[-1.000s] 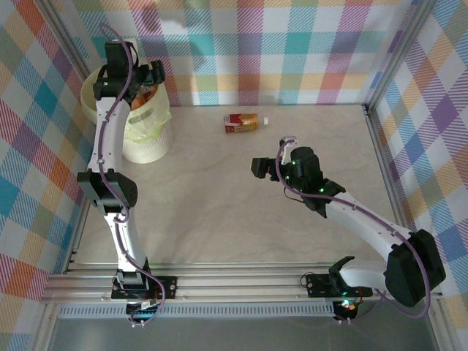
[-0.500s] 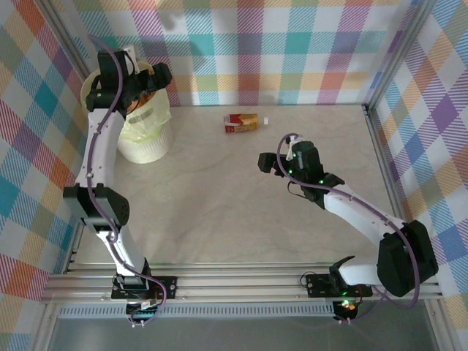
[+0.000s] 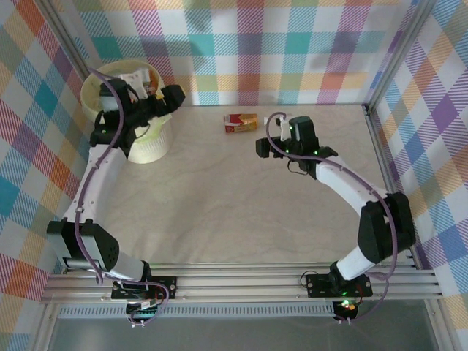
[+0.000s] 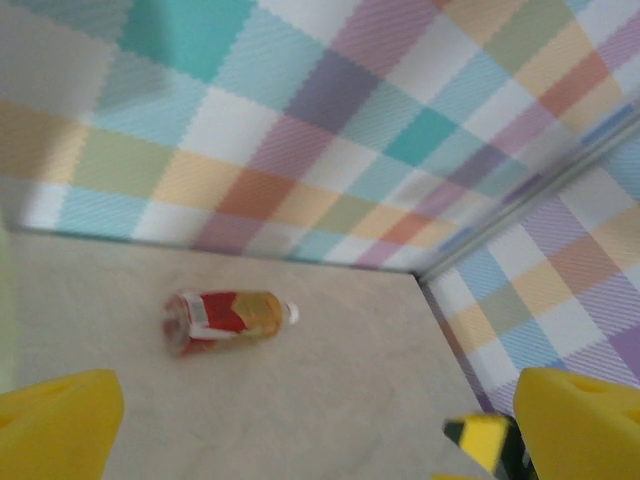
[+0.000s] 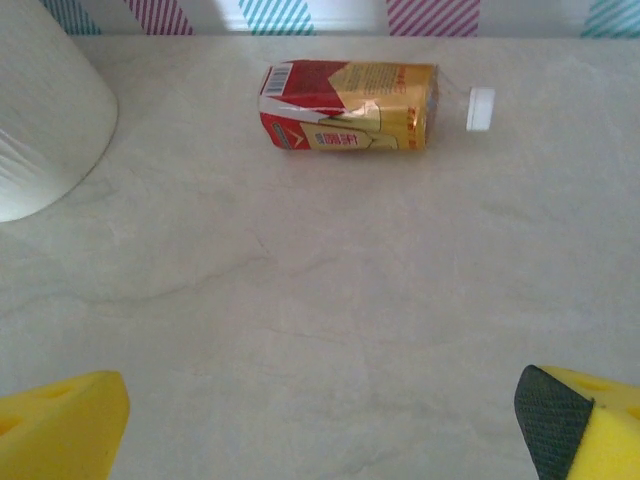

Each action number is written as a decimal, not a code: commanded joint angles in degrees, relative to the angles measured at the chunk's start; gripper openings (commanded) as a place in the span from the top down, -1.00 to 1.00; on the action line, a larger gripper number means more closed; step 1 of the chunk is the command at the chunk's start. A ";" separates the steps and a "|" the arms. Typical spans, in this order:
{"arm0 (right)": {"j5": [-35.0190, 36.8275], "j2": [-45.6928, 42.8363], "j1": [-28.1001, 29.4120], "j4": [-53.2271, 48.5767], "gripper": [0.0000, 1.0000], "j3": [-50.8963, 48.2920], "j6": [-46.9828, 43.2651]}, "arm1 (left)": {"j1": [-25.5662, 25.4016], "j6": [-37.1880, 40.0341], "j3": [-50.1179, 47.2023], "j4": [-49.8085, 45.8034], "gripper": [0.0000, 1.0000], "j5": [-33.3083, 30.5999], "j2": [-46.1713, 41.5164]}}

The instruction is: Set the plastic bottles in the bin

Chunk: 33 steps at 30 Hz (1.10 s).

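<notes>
One plastic bottle (image 3: pixel 241 122) with a red and gold label lies on its side near the back of the table. It also shows in the left wrist view (image 4: pixel 230 318) and in the right wrist view (image 5: pixel 350 120), its white cap (image 5: pixel 481 108) pointing right. The pale-yellow bin (image 3: pixel 96 79) stands at the back left. My left gripper (image 3: pixel 172 98) hangs open just right of the bin's rim, with nothing between its yellow fingers (image 4: pixel 60 425). My right gripper (image 3: pixel 263 146) is open and empty, a short way in front and to the right of the bottle, and faces it.
Checked cloth walls close the table at the back and sides. The bin's wall (image 5: pixel 40 110) is at the far left of the right wrist view. A metal post (image 3: pixel 369 110) marks the back right corner. Bare tabletop (image 3: pixel 219 197) lies between the arms.
My left gripper has swung from over the bin to the right of its rim. My right gripper has moved toward the back of the table, closer to the bottle. Both stayed open.
</notes>
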 commanded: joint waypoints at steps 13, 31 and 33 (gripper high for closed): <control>-12.56 23.52 -5.53 -14.53 -0.91 27.87 -37.73 | -2.80 -0.82 -23.18 -3.00 -1.00 -15.06 -19.98; -11.59 57.33 -5.97 -15.22 -0.85 66.55 -57.35 | -2.65 -3.21 -30.00 -2.50 -1.00 -22.14 -19.13; -13.05 60.96 -5.91 -14.24 -0.85 70.93 -58.12 | -2.66 -3.27 -29.99 -2.50 -1.00 -22.27 -18.31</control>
